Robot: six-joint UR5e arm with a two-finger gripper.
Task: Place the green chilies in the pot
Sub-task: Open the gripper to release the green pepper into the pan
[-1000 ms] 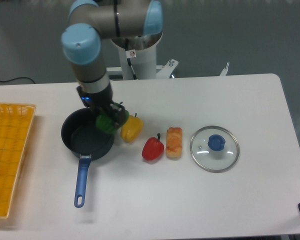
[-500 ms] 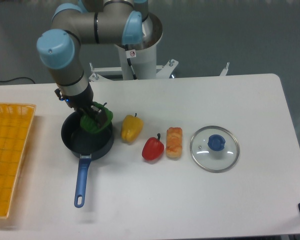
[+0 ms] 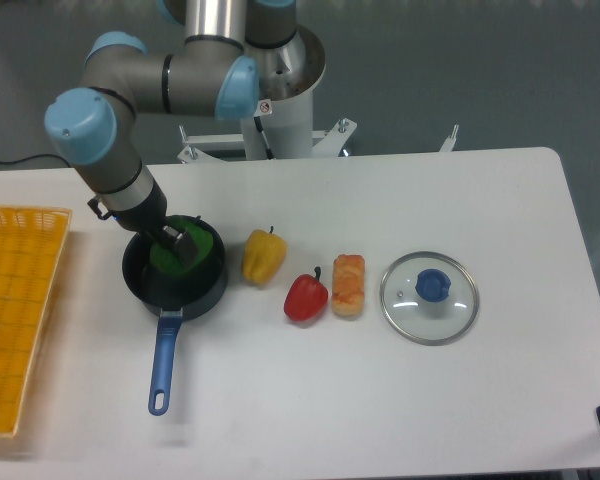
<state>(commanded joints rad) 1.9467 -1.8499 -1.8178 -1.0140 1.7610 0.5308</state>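
Tool (image 3: pixel 183 243) with green chilies (image 3: pixel 185 245) over pot (image 3: pixel 140 275)

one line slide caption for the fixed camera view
Gripper lowers the green pepper into the blue-handled pot.

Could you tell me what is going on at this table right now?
The robot arm's gripper is over the pot, with the green chilies. Whether the fingers have let go cannot be told. The yellow pepper, red pepper, bread roll and glass lid lie untouched to the right.
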